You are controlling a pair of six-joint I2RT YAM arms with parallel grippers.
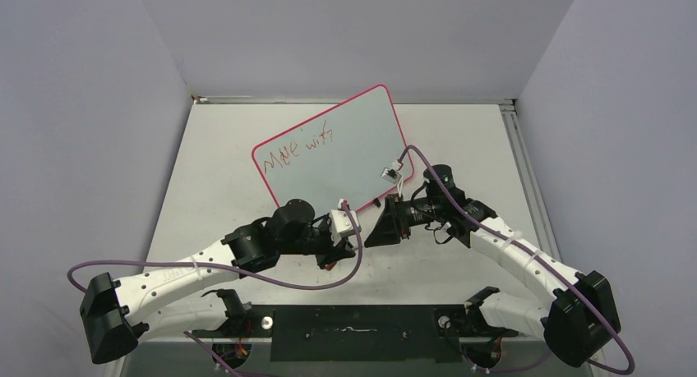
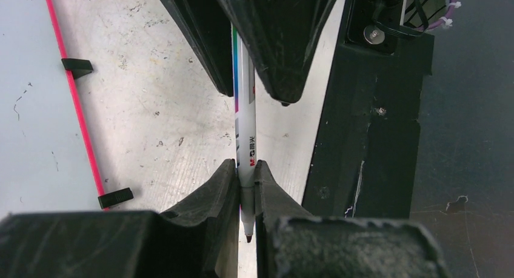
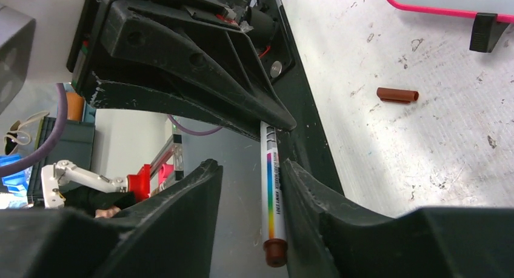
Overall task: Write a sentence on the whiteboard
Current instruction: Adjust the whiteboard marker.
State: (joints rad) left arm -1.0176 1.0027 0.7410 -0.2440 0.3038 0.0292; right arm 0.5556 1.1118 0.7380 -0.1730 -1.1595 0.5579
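Red-brown words (image 1: 300, 147) "Made with" on whiteboard (image 1: 353, 159); left gripper (image 2: 245, 172) clamps marker (image 2: 245, 108), right gripper (image 3: 250, 166) unclenched.

whiteboard (image 1: 345, 143): smooth pale face with a faint sheen; glossy pink-red plastic rim
table (image 1: 460, 139): matt pale surface, finely ribbed, scratched and speckled
marker (image 2: 245, 108): glossy white plastic barrel with a printed colour stripe
cap (image 3: 397, 95): smooth red-brown plastic
left gripper (image 2: 245, 187): matt black plastic, grainy, scuffed at the edges
cable (image 3: 59, 114): smooth purple sheath
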